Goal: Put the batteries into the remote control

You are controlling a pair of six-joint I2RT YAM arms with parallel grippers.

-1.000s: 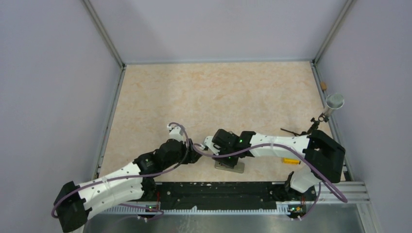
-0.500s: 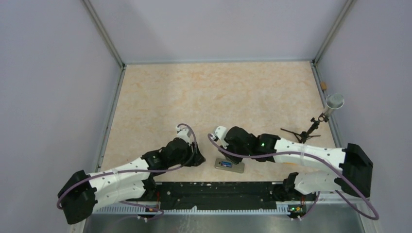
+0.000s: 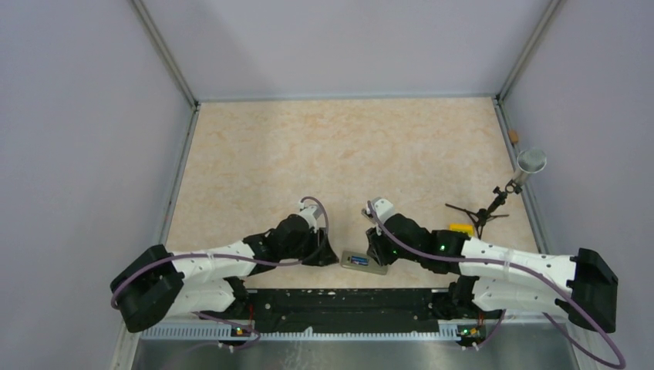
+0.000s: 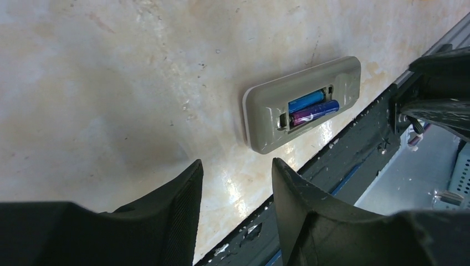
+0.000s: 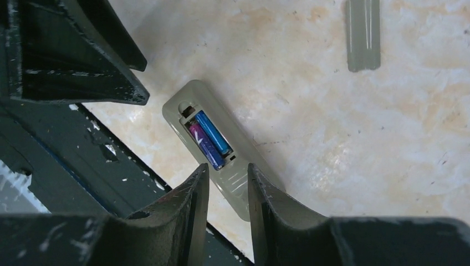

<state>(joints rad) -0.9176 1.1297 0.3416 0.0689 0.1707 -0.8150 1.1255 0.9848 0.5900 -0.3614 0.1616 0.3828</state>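
A slim grey rectangular remote control [image 3: 365, 261] lies back-up on the beige marbled counter [image 3: 332, 154], close to its near edge, between the two arms. Its battery recess is uncovered, and two small cylindrical batteries [image 4: 310, 107], one blue and one purple, sit in it side by side. The left pincer [image 3: 328, 254] hovers just left of the remote, its black fingers apart and empty. The right pincer [image 3: 375, 250] hangs over the remote's right end, fingers parted by a narrow gap, gripping nothing. A small yellow block [image 3: 461, 228] lies farther right.
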